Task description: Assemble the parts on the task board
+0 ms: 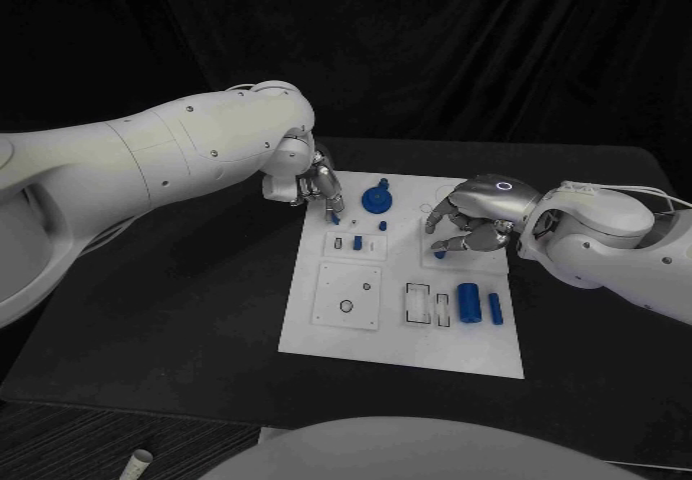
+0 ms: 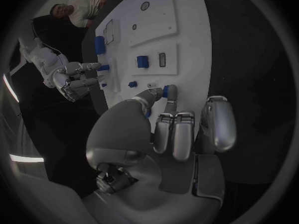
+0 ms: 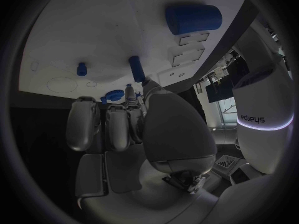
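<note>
The small blue peg (image 1: 336, 214) sat pinched at the tips of my left hand (image 1: 307, 182), thumb and a finger closed on it while the other fingers (image 2: 182, 134) curled loosely beside; the left wrist view showed the same peg (image 2: 165, 90) right at those tips, over the white task board (image 1: 342, 335). It hung at the board's ten o'clock edge, just above the surface. I judged its long axis close to upright, though the fingers hid most of it. The nearest open seats, as I read them, lay toward five o'clock from the peg, by the small slotted block (image 1: 346, 242); the blue gear (image 1: 376, 198) stood at about three o'clock, close by.

My right hand (image 1: 470, 222) hovered at the board's two o'clock side, its fingers curled in around something small and blue (image 3: 136, 68) at the tips; whether it truly gripped it I could not tell. The large blue cylinder (image 1: 469, 298) and the slim blue pin (image 1: 495, 308) lay side by side at the board's four o'clock, long axes running twelve to six, well apart from both hands. The left was the nearer hand for the next placement on the bench (image 1: 173, 330).
</note>
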Robot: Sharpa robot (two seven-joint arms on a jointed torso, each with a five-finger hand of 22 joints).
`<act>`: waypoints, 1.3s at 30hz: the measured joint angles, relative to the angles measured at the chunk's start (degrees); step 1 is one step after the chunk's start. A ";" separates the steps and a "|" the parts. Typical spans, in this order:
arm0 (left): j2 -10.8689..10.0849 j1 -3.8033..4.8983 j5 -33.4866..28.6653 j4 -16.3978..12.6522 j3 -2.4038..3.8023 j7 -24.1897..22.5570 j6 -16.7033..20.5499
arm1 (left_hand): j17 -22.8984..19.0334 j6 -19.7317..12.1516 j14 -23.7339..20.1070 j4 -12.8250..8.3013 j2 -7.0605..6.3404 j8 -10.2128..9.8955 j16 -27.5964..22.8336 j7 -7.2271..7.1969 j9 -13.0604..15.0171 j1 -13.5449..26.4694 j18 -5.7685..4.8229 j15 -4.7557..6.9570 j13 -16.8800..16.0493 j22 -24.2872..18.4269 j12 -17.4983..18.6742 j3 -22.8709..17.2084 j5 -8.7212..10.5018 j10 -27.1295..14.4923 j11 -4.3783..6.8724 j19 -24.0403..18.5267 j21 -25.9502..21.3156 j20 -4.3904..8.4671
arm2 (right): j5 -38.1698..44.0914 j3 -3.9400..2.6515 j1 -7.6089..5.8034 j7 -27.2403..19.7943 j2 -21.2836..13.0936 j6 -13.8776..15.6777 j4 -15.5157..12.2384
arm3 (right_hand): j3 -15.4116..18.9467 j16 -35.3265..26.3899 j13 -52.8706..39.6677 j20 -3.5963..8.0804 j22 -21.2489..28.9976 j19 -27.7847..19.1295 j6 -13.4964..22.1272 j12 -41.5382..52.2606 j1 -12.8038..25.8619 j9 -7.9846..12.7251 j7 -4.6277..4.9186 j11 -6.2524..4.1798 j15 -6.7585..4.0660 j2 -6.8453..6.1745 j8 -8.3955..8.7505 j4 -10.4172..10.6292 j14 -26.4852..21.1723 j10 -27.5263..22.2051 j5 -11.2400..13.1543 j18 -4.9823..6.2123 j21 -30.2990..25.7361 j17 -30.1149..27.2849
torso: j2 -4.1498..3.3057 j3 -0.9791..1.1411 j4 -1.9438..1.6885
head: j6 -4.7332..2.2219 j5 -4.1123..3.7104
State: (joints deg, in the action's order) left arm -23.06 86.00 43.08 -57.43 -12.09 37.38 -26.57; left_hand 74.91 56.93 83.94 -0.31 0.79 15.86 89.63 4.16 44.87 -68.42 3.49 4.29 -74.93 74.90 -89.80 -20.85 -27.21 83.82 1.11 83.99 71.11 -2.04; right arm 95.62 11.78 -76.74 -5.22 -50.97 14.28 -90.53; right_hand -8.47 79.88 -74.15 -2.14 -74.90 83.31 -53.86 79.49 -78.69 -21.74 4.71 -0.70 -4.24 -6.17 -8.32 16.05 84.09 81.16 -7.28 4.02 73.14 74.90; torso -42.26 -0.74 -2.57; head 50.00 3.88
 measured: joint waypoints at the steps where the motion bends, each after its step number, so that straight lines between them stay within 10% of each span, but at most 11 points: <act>1: -0.18 0.00 0.00 -0.30 0.00 0.23 0.05 | 0.00 0.07 0.00 0.00 0.00 0.00 0.00 0.07 0.00 0.00 0.00 0.00 0.00 0.00 0.00 0.00 0.10 0.00 0.00 0.00 0.00 0.00 | 0.00 0.00 0.00 0.03 -0.01 -0.02 0.00 | 0.00 0.00 0.00 0.00 0.00 0.00 0.00 0.00 0.00 0.00 0.00 0.00 0.00 0.00 0.00 0.00 0.00 0.00 0.00 0.00 0.00 0.00 | 0.02 0.02 -0.01 | 0.00 -0.04; 28: -7.66 3.11 0.02 -14.57 0.00 2.74 2.51 | 0.00 0.19 0.00 -0.96 -0.61 0.23 0.00 0.18 0.48 1.51 0.00 0.00 0.00 0.00 0.00 -2.22 0.49 0.00 0.00 0.00 -0.92 0.00 | -0.02 0.00 0.91 0.41 -0.03 -0.78 0.44 | 0.00 0.00 0.12 0.00 -0.04 0.00 0.00 0.00 0.23 0.00 0.00 -0.21 0.00 0.23 0.00 0.00 0.00 -0.20 0.00 0.00 -0.27 0.04 | 1.29 0.75 0.03 | 0.00 -0.19; 39: -9.01 3.30 0.03 -16.25 -0.01 2.81 2.48 | 0.00 -0.05 0.00 -1.19 -0.57 0.23 0.00 -0.06 0.68 2.22 0.00 0.00 0.00 0.00 0.00 -2.91 0.58 0.00 0.00 0.00 -1.13 0.00 | -0.02 0.00 0.99 0.47 -0.13 -0.84 0.52 | 0.00 0.00 0.12 -0.21 -0.03 -0.21 0.00 0.00 0.22 0.00 0.00 -0.21 0.00 0.22 0.00 0.00 0.00 -0.20 0.00 0.00 -0.27 0.04 | 1.59 0.84 -0.10 | 0.00 -0.46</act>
State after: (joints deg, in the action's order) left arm -32.07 89.29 43.11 -73.68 -12.11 40.19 -24.09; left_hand 74.91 56.88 83.94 -1.50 0.22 16.08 89.63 4.09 45.55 -66.20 3.49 4.29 -74.93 74.90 -89.80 -23.75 -26.63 83.82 1.11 83.99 69.99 -2.04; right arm 95.60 11.78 -75.75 -4.75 -51.10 13.44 -90.01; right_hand -8.47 79.88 -74.04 -2.35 -74.93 83.10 -53.86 79.49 -78.47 -21.75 4.71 -0.91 -4.24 -5.95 -8.32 16.05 84.09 80.96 -7.28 4.02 72.87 74.94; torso -40.67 0.10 -2.66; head 50.00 3.42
